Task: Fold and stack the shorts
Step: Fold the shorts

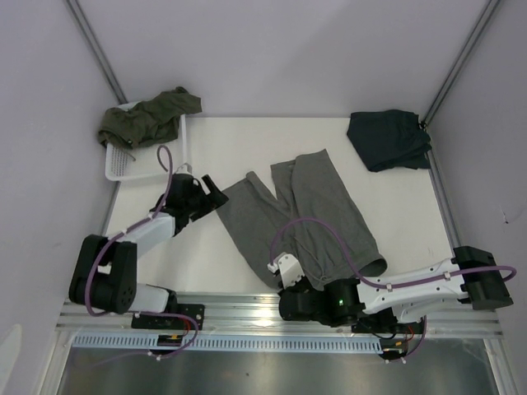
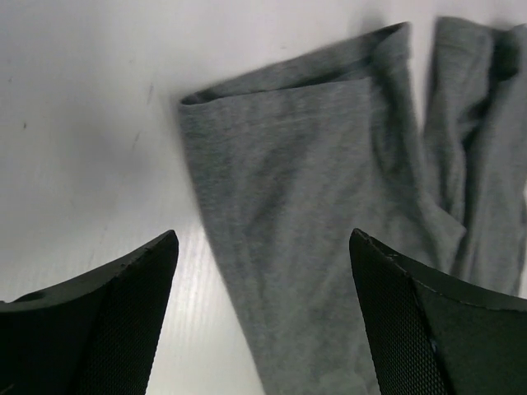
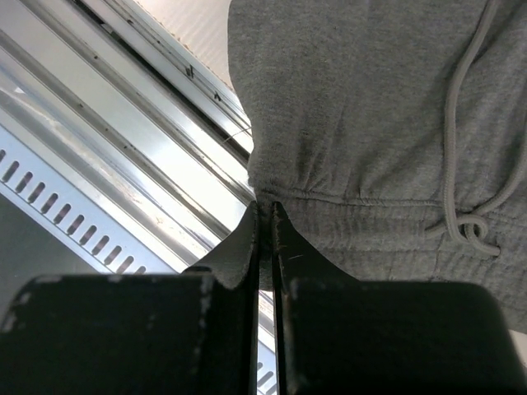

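Note:
The light grey shorts point(image 1: 306, 216) lie spread on the white table, legs pointing to the far side and waistband toward the near edge. My right gripper point(image 3: 265, 211) is shut on the waistband's left corner point(image 3: 284, 193), close to the table's near rail. In the top view the right gripper point(image 1: 284, 276) sits at that corner. My left gripper point(image 1: 216, 191) hovers open over the left leg's hem point(image 2: 296, 164), its fingers point(image 2: 123, 313) apart, with the leg's cloth under the gap and nothing gripped. The olive green shorts point(image 1: 150, 117) lie bunched on the basket. The dark navy shorts point(image 1: 389, 138) lie at the far right.
A white mesh basket point(image 1: 118, 167) stands at the far left corner under the olive shorts. A metal rail point(image 1: 247, 311) runs along the near table edge. Grey walls close the sides. The grey shorts' drawstring point(image 3: 458, 164) hangs looped by the waistband.

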Robot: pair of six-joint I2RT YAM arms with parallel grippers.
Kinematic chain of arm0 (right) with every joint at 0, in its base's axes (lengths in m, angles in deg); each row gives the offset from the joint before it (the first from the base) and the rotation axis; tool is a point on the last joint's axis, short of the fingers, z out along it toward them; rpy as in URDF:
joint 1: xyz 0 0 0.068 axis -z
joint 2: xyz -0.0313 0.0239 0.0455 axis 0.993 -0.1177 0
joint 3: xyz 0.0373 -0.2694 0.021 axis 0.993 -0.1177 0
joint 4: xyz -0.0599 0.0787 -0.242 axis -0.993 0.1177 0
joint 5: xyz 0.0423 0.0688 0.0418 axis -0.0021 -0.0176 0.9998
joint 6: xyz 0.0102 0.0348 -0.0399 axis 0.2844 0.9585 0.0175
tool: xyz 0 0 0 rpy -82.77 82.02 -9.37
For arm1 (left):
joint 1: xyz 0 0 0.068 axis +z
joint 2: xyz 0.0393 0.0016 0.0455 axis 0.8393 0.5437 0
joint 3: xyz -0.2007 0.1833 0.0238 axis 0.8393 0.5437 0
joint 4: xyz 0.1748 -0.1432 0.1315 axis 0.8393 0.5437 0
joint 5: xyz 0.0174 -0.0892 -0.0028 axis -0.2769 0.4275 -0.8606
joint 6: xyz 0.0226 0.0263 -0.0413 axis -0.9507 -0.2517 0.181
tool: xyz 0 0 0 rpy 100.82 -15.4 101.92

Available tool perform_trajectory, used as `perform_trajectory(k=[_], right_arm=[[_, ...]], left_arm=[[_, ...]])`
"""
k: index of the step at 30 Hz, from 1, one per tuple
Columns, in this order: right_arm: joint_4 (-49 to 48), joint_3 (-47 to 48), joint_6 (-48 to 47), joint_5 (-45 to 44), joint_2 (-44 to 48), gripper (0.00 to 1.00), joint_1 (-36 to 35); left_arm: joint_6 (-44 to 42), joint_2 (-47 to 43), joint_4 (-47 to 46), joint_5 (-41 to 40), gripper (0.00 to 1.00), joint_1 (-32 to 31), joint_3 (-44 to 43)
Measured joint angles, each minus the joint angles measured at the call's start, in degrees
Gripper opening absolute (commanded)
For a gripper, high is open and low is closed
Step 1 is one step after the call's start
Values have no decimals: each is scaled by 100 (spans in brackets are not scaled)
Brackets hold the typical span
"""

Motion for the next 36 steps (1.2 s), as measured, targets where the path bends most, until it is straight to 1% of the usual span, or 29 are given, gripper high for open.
perform_trajectory(k=[3,6,9,12,13,17,18,20,23,24,25,26,27,28,29,33,36], right_arm=[[13,-55,31,2,0,0,0],[4,-107,55,31,0,0,-2],[-31,-140,66,59,0,0,-9],[-50,-157,68,85,0,0,-28],[-55,-164,72,87,0,0,-42],[-66,-170,94,96,0,0,-96],[-68,-173,101,96,0,0,-105],[-74,-177,114,96,0,0,-116],[-109,-212,127,96,0,0,-125],[-120,-227,129,96,0,0,-125],[-129,-240,131,96,0,0,-127],[-136,-249,131,96,0,0,-127],[-142,-256,131,96,0,0,-125],[-155,-262,131,98,0,0,-127],[-157,-264,131,98,0,0,-129],[-166,-264,129,142,7,0,-157],[-181,-260,125,173,-24,0,-236]], left_arm=[[-37,470,-7,-157,84,0,-87],[-87,761,26,-317,82,2,-243],[-129,1038,24,-466,75,2,-503],[-138,1338,20,-566,71,2,-776],[-138,1458,28,-592,67,2,-879],[-179,1882,35,-614,59,2,-1204],[-184,1941,37,-616,55,2,-1237],[-199,1969,55,-632,54,2,-1244],[-236,1978,63,-643,48,2,-1248],[-247,1993,72,-645,44,2,-1259],[-267,2020,76,-645,35,2,-1274],[-269,2046,76,-647,29,2,-1287],[-284,2068,79,-651,15,2,-1292],[-278,2079,83,-651,7,2,-1292],[-308,2079,103,-654,1,2,-1292],[-380,2020,286,-750,0,26,-1318],[-474,1762,603,-787,0,170,-1329]])
